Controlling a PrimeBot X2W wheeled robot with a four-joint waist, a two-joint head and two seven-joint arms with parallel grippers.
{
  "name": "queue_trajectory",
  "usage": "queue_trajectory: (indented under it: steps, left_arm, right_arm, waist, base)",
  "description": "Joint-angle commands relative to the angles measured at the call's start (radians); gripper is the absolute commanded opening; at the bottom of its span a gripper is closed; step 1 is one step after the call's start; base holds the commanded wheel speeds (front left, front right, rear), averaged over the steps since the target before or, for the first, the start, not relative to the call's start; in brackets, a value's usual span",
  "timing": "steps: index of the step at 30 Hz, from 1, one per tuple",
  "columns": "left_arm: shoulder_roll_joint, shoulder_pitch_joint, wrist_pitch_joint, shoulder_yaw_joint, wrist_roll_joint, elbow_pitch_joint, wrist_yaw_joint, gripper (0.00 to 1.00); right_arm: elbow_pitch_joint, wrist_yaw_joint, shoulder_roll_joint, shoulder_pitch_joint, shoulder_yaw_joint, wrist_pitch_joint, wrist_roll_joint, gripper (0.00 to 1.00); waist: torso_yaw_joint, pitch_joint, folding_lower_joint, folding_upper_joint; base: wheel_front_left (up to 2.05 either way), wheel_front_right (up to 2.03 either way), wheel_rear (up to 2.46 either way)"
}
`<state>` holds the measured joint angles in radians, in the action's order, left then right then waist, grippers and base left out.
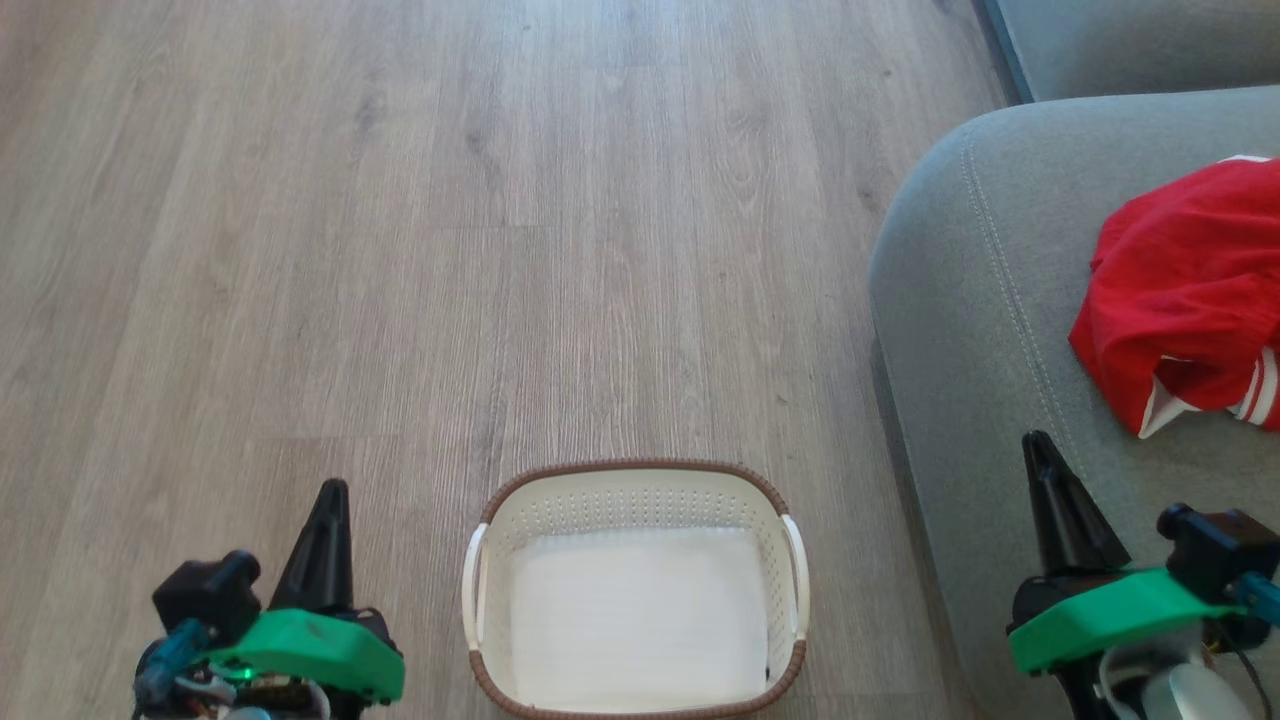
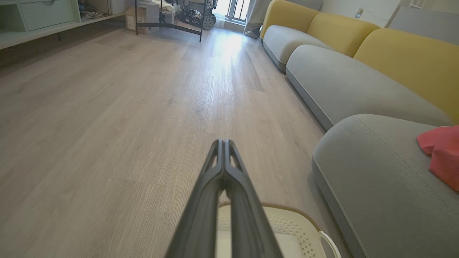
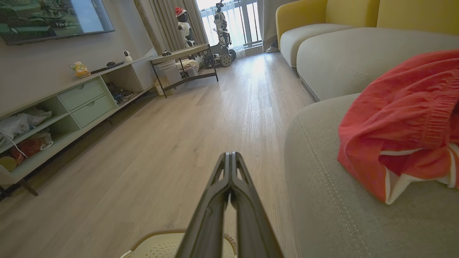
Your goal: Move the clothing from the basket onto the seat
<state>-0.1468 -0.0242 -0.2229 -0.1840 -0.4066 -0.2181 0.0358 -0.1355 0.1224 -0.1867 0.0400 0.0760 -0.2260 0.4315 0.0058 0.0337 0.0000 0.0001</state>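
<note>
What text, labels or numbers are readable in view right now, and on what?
"If you get too": caption on the television screen in the right wrist view; the words after it are blurred.
The small yellow item on the shelf: any print is too small to read.
The basket and the clothing: no text visible.

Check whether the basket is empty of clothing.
Empty of clothing: the basket holds just a white liner; the red clothing lies on the grey seat.

The clothing [image 1: 1190,290] is cut off by the head view's right edge, the seat [image 1: 980,330] by its right and bottom edges. In the left wrist view the basket [image 2: 290,224] is partly hidden behind the left gripper [image 2: 224,142].
</note>
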Motion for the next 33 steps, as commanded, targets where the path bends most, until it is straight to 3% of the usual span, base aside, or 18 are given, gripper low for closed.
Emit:
queue_trajectory:
  steps: [1, 33]
  left_arm:
    - [-0.001, 0.043, 0.006, 0.02, -0.029, 0.03, -0.006, 0.0]
    - [0.025, 0.067, 0.095, 0.095, -0.345, 0.015, -0.049, 0.0]
  right_arm:
    - [0.026, 0.001, 0.001, -0.033, -0.012, 0.009, 0.03, 0.0]
    - [-0.01, 0.003, 0.028, -0.064, -0.047, 0.087, 0.351, 0.0]
  waist:
    - [0.0, 0.0, 0.0, -0.0001]
    - [-0.002, -0.009, 0.0, -0.0001]
  base:
    - [0.0, 0.0, 0.0]
    - [0.0, 0.0, 0.0]
